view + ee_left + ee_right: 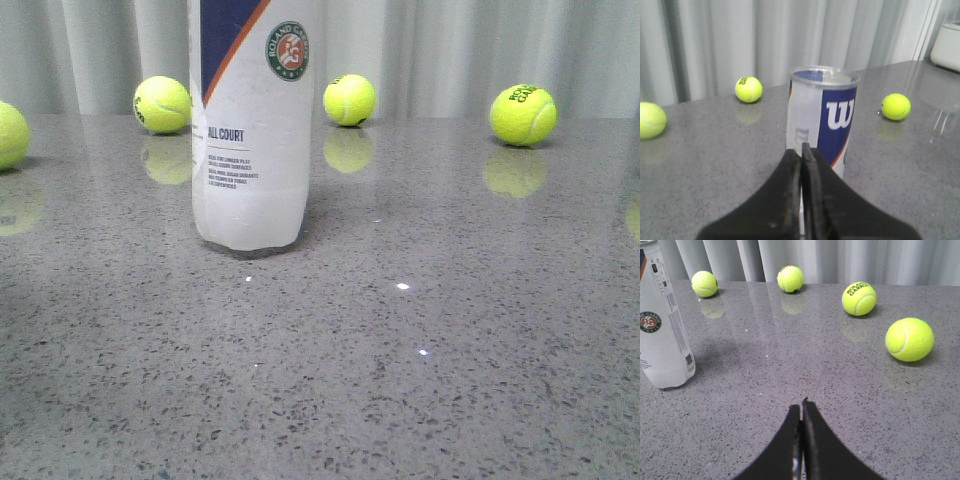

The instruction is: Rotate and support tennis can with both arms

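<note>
The tennis can (252, 130) stands upright on the grey speckled table, white with a navy-and-orange band and a round emblem; its top is cut off in the front view. In the left wrist view the can (822, 120) shows its open rim and a white W on navy. My left gripper (801, 152) is shut and empty, just in front of the can, not touching it as far as I can tell. My right gripper (801, 407) is shut and empty over bare table, well away from the can (662, 335). Neither gripper shows in the front view.
Several yellow-green tennis balls lie on the table: one (162, 104) behind the can to the left, one (350, 99) behind it to the right, one (522, 114) at far right, one (8, 135) at the left edge. A grey curtain hangs behind. A white object (946, 45) stands at a far corner.
</note>
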Robot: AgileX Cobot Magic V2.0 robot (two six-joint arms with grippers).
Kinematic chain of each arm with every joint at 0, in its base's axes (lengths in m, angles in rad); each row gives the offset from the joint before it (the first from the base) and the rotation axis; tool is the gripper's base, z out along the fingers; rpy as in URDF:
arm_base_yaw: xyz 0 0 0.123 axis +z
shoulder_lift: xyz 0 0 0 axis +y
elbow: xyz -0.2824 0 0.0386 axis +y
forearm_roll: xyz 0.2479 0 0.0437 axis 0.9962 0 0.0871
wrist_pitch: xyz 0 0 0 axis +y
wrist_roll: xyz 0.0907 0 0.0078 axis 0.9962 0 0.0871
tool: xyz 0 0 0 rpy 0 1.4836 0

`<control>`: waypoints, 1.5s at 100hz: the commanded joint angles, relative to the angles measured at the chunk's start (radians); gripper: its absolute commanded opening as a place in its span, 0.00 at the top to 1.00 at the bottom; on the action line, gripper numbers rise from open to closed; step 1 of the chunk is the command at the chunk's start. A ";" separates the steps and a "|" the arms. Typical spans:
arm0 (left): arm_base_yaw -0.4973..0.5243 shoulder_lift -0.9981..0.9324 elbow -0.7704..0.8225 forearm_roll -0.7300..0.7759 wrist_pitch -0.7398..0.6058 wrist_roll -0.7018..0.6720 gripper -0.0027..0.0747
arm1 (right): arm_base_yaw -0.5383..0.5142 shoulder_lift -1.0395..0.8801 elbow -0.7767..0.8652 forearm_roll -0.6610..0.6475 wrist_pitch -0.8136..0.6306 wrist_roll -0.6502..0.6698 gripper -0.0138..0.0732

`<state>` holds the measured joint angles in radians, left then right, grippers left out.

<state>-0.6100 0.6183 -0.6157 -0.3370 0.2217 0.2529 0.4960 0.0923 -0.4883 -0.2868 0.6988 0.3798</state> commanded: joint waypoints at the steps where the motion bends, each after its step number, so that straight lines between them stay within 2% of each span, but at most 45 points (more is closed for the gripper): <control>1: -0.008 -0.039 0.029 0.001 -0.097 0.002 0.99 | -0.005 0.011 -0.021 -0.023 -0.082 -0.003 0.91; 41: 0.008 -0.088 0.186 0.006 -0.126 0.002 0.99 | -0.005 0.011 -0.021 -0.022 -0.081 -0.003 0.91; 55: 0.008 -0.088 0.240 0.016 -0.200 0.002 0.99 | -0.005 0.011 -0.021 -0.022 -0.082 -0.003 0.91; 67: 0.016 -0.099 0.300 0.033 -0.315 0.002 0.99 | -0.005 0.011 -0.021 -0.022 -0.082 -0.003 0.91; 76: 0.033 -0.146 0.336 0.053 -0.341 -0.009 0.99 | -0.005 0.011 -0.021 -0.022 -0.082 -0.003 0.91; 85: 0.104 -0.176 0.364 0.176 -0.332 -0.133 0.99 | -0.005 0.011 -0.021 -0.022 -0.082 -0.003 0.91; 95: 0.210 -0.230 0.380 0.319 -0.242 -0.244 0.99 | -0.005 0.011 -0.021 -0.022 -0.082 -0.003 0.91; 126: 0.478 -0.440 0.513 0.342 -0.208 -0.244 0.99 | -0.005 0.011 -0.021 -0.022 -0.082 -0.003 0.91; 150: 0.540 -0.584 0.657 0.337 -0.222 -0.244 0.99 | -0.005 0.011 -0.021 -0.022 -0.082 -0.003 0.91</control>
<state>-0.0772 0.0666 -0.0021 0.0000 0.1085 0.0167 0.4960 0.0923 -0.4883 -0.2868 0.6988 0.3798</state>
